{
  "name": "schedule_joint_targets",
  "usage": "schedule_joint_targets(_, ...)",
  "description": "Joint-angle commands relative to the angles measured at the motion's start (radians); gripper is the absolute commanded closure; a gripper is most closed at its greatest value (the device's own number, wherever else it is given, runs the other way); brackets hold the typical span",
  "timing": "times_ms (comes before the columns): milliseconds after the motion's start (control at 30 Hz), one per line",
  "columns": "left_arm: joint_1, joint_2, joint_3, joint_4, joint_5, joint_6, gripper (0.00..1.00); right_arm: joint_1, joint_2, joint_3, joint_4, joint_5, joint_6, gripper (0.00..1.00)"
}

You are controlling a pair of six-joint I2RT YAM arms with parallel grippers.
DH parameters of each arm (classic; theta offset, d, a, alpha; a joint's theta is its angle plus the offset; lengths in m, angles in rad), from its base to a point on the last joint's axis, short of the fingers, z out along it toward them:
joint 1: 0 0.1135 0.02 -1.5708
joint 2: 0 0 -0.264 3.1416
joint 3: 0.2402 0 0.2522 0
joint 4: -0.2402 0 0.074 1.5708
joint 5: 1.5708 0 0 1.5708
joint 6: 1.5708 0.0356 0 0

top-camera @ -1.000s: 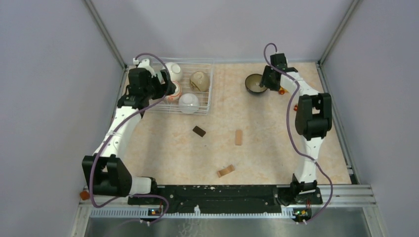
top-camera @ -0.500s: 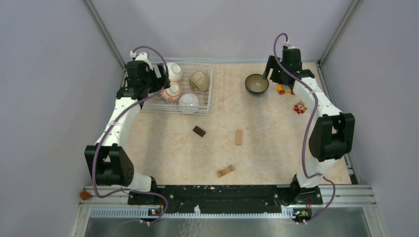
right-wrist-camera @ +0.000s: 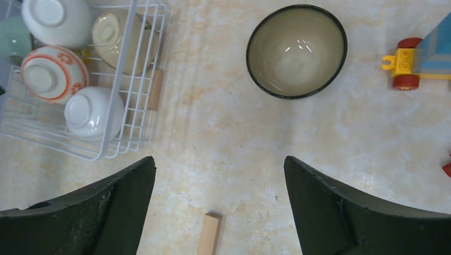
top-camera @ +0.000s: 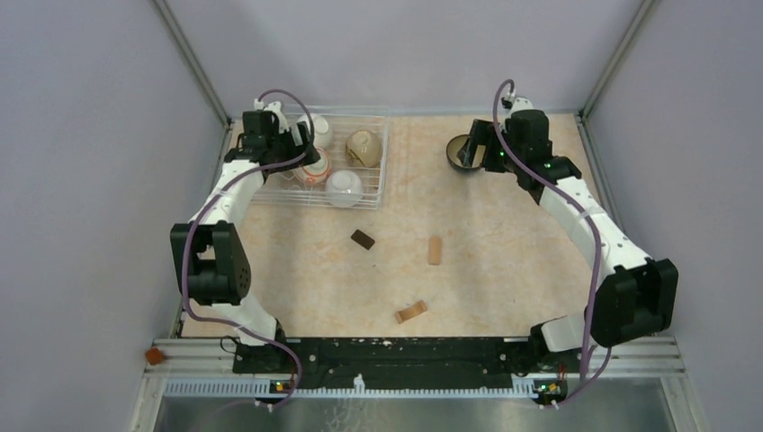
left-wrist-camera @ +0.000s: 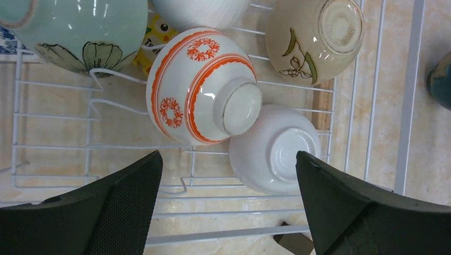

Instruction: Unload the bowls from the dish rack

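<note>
The dish rack (top-camera: 379, 176) of white wire stands at the far left and holds several bowls on their sides or upside down. Among them are an orange-red patterned bowl (left-wrist-camera: 199, 87), a white bowl (left-wrist-camera: 274, 149), a tan bowl (left-wrist-camera: 314, 40) and a pale-green bowl (left-wrist-camera: 85, 26). My left gripper (left-wrist-camera: 228, 191) hovers open above the rack's left part, just short of the patterned and white bowls, touching nothing. A dark-rimmed bowl (right-wrist-camera: 296, 50) sits upright on the table right of the rack. My right gripper (right-wrist-camera: 219, 180) hangs open and empty above the table near it.
A colourful toy vehicle (right-wrist-camera: 420, 58) sits right of the dark bowl. A pale wooden block (right-wrist-camera: 209, 234) lies below my right gripper, another (right-wrist-camera: 156, 90) against the rack's side. A dark block (top-camera: 363, 238) and a tan piece (top-camera: 411, 311) lie mid-table.
My right gripper has opened wide, let go of the dark bowl and lifted away from it, its elbow swinging out right. My left gripper has shifted a little over the rack, staying open.
</note>
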Motion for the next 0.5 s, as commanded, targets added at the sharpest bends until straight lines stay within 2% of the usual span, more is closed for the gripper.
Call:
schedule_joint_targets(0,0.003,0.069,0.094,0.005,0.063,0.017,0.02,0.017,-0.102,-0.006,0.039,-0.043,-0.016,0.1)
schedule_joint_targets(300,0.109,0.185,0.18,-0.056,0.225,-0.003,0.01,0.018,-0.158,-0.036,0.018,-0.055,-0.034,0.1)
schedule_joint_targets(467,0.138,0.209,0.173,-0.046,0.294,-0.009,0.01,0.018,-0.154,-0.04,0.026,-0.075,-0.029,0.12)
